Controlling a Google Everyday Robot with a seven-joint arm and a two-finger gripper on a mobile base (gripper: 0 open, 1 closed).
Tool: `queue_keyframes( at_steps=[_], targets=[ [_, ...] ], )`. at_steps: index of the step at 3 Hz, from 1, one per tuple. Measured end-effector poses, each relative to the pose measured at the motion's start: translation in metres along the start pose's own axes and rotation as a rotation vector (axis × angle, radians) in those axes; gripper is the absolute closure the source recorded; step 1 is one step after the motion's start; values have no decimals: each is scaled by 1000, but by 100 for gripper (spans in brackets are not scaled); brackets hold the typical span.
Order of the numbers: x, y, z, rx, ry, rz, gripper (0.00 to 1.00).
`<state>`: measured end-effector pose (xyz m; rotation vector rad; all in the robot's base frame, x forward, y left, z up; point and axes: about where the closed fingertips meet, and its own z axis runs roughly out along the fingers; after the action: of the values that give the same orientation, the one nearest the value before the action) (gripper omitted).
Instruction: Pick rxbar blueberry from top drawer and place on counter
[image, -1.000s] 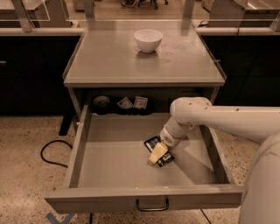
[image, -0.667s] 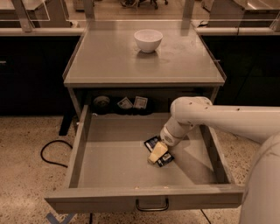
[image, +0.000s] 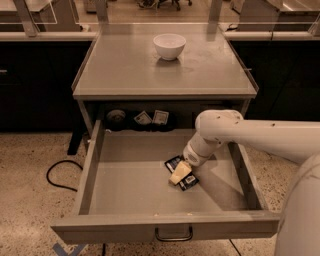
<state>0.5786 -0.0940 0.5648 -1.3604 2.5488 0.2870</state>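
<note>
The gripper (image: 180, 173) sat low inside the open drawer (image: 91, 165), directly over the bar (image: 174, 162) lying toward the drawer's right wall, seemingly to grasp it, though whether it had closed could not be told.

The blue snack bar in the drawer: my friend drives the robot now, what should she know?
Gripper: down inside the open top drawer, right on the rxbar blueberry.
Bar: on the drawer floor, right of middle.
Counter: a white bowl stands near its back.
Done: drawer open, gripper at the bar.
Left: lift the bar out, set it on the counter.
</note>
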Motion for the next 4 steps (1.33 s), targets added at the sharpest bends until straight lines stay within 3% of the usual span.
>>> queue_keyframes(
  at_steps=[1,4],
  targets=[
    [-3,1,-9,0,0,0,100],
    [-9,2,-29,0,0,0,100]
  ],
)
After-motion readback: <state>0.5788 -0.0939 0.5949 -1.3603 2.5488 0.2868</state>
